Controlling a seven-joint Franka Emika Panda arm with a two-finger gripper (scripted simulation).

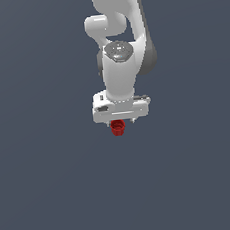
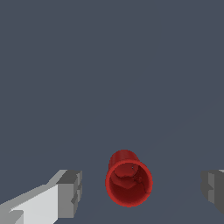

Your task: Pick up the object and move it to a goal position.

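The object (image 1: pixel 118 127) is a small dark-red stubby cylinder just under the white hand in the exterior view. In the wrist view the object (image 2: pixel 128 180) shows its hollow round end and lies between the two fingers, nearer one grey pad (image 2: pixel 70 192) than the other (image 2: pixel 213 188). It touches neither pad. My gripper (image 1: pixel 120 122) is open, its jaws spread wide on either side of the object (image 2: pixel 142 190). In the exterior view the fingers are mostly hidden behind the hand. No goal marker shows in either view.
The white arm (image 1: pixel 120 46) rises above the hand toward the top of the exterior view. A plain dark grey surface (image 1: pixel 49 184) fills the rest of both views.
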